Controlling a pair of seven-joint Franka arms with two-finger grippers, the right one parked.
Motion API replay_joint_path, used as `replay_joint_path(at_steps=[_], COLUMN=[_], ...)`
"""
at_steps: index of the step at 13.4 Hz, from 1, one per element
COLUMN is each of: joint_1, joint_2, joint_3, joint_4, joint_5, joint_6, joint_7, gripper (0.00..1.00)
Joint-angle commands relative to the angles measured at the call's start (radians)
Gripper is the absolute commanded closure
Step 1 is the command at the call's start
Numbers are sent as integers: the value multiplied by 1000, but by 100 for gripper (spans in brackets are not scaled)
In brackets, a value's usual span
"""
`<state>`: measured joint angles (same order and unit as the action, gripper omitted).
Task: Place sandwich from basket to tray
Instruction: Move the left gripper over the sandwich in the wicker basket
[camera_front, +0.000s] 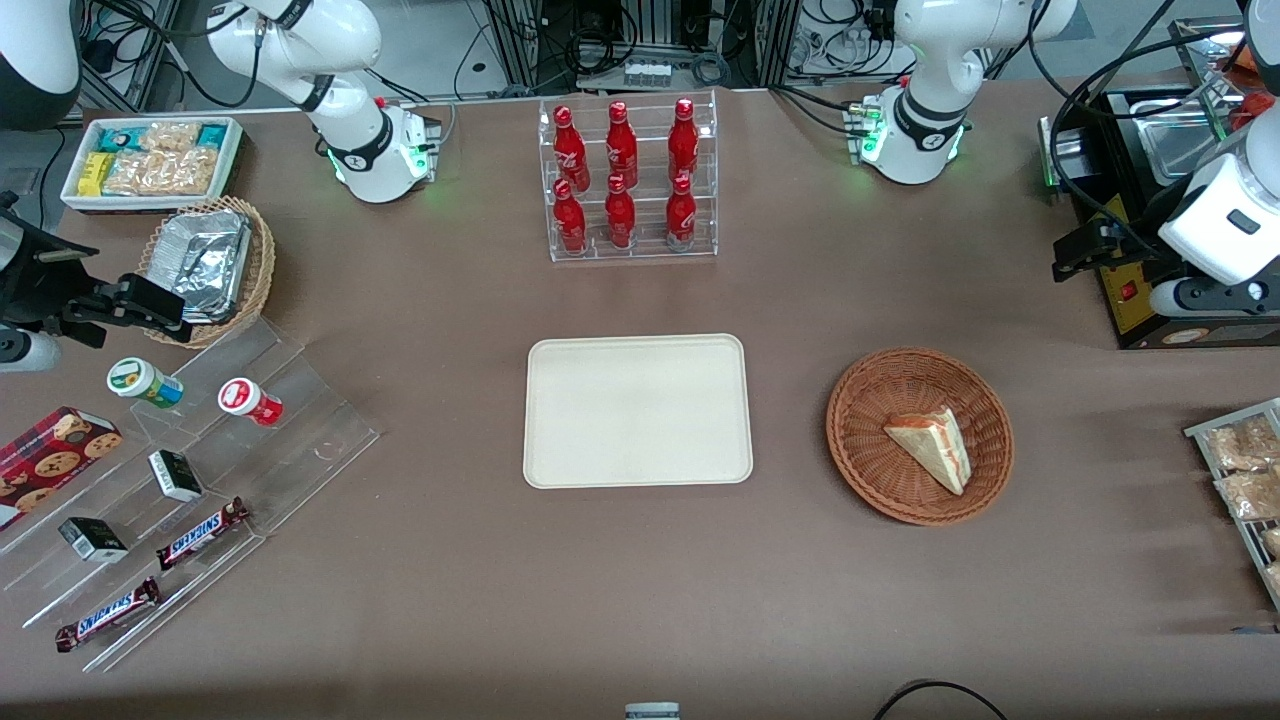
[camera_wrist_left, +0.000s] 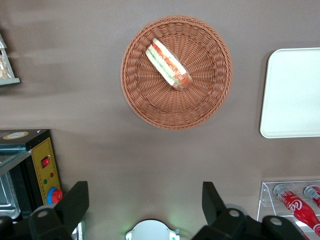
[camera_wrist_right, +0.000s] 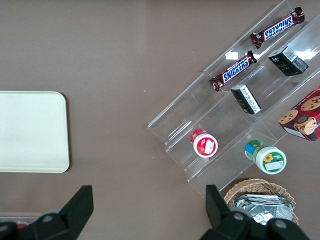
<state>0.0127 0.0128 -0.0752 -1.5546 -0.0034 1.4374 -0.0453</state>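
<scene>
Your sandwich (camera_front: 932, 446) lies in the basket (camera_front: 865, 400) on the worktop (camera_front: 640, 580), beside the bare tray (camera_front: 638, 410). Your gripper (camera_wrist_left: 145, 202) hangs high above the worktop near the basket, fingers (camera_wrist_left: 75, 200) spread wide, holding nothing.

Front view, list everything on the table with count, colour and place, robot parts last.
sandwich: one, white wedge, in the basket
basket: one, reddish-brown, beside the tray, toward the working arm's end
tray: one, cream, table centre
bottles: six, red, in a clear rack, farther from the camera than the tray
Snickers bars: two, brown, on the clear stand toward the parked arm's end
gripper: one, black, open, raised above bare table beside the basket
</scene>
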Motion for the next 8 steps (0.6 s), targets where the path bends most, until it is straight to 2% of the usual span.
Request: replay_joint_path(at_steps=[1, 5, 8], joint_1=[-3, -3, 0], joint_2=[-7, 38, 41], joint_3=[2, 2, 2], joint_4=[-7, -44, -198], joint_5=[17, 22, 22], joint_6=[12, 86, 272], joint_7=[21, -45, -143], gripper=[0, 0, 0])
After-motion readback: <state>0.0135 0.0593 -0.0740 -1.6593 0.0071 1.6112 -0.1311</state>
